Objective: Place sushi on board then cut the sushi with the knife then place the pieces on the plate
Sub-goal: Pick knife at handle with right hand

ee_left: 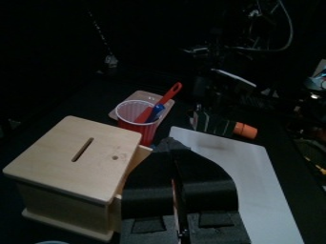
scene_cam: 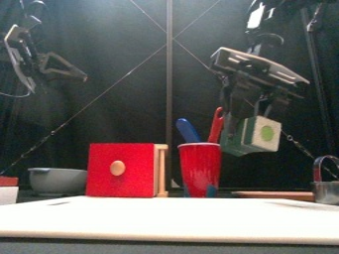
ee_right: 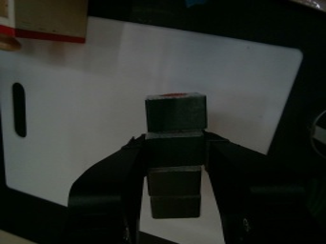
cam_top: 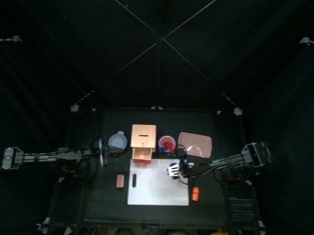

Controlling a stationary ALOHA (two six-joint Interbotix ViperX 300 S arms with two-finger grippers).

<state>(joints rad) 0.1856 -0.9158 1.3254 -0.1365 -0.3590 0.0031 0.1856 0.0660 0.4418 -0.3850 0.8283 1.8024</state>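
My right gripper (ee_right: 174, 143) is shut on a dark green sushi roll (ee_right: 174, 114) and holds it in the air above the white cutting board (ee_right: 90, 95). In the front view the roll (scene_cam: 261, 132) hangs under the right gripper (scene_cam: 252, 117), its pale end facing forward. From above, the right gripper (cam_top: 181, 169) is over the board's (cam_top: 157, 188) right part. Behind the board stands a red cup (scene_cam: 199, 167) with a blue and a red knife. The pink tray (cam_top: 194, 143) lies at the back right. My left gripper (ee_left: 178, 195) is shut on nothing, raised at the left (cam_top: 98, 156).
A wooden box with a red drawer front (scene_cam: 126, 169) stands left of the cup, and a blue-grey bowl (scene_cam: 56, 180) lies further left. An orange toy (cam_top: 194, 194) lies by the board's right edge, a small red piece (cam_top: 120, 180) off its left edge.
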